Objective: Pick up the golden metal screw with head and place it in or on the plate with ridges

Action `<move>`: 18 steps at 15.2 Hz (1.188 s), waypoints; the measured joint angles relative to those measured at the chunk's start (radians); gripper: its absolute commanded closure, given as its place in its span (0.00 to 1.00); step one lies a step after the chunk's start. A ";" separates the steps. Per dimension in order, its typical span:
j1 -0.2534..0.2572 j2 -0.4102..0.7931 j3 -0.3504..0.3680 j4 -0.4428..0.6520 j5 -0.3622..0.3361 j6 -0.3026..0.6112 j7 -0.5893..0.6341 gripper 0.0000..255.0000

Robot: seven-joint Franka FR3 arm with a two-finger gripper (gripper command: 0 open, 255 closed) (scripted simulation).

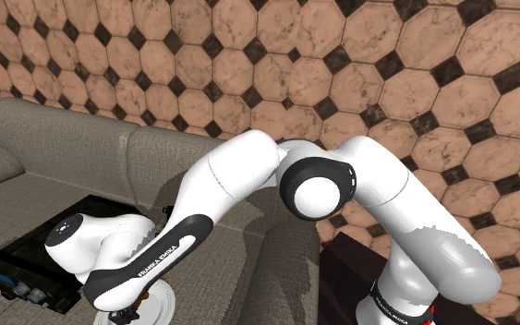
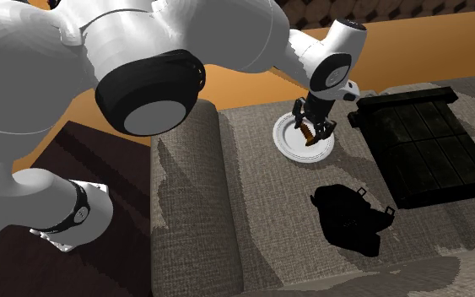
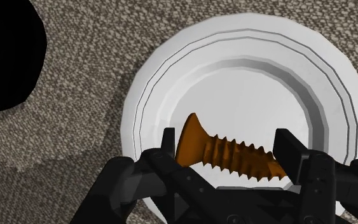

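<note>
- Screw (image 3: 225,153), golden-brown, with a flat flared head and a threaded shank, lying crosswise between the two black fingers of the tool (image 3: 227,143).
- Head against one finger and tip against the other, so clasped end to end, with the tool closed on it.
- Held tilted, directly over the plate (image 3: 171,76). Cannot tell whether touching the plate's floor or just above it.
- Plate white and round, with stepped concentric ridges around a shallow well, and nothing lying loose in it.
- In the second exterior view, same screw (image 2: 309,132) between the fingers of the tool (image 2: 311,131), pointing down onto the plate (image 2: 284,145).
- Plate resting on the seat of a grey woven sofa (image 2: 252,219).
- Flat black case (image 2: 425,152) on the same seat, just beside the plate toward the second exterior view's right.
- Lumpy black object (image 2: 349,218) also on the seat, apart from the plate and nearer that camera. Dark edge of it (image 3: 6,57) seen from the wrist.
- In the shoulder view, white forearm crossing in front of the plate (image 1: 161,303) and hiding most of it.
- Black case (image 1: 36,258) at the shoulder view's left.
- Wall of brown octagonal tiles (image 1: 387,55) behind the sofa.
</note>
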 measured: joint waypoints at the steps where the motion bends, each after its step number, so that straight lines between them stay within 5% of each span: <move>1: 0.000 0.000 0.000 0.000 0.000 0.000 0.000 0.00; 18: 0.010 -0.050 0.013 0.039 0.017 -0.091 -0.011 0.00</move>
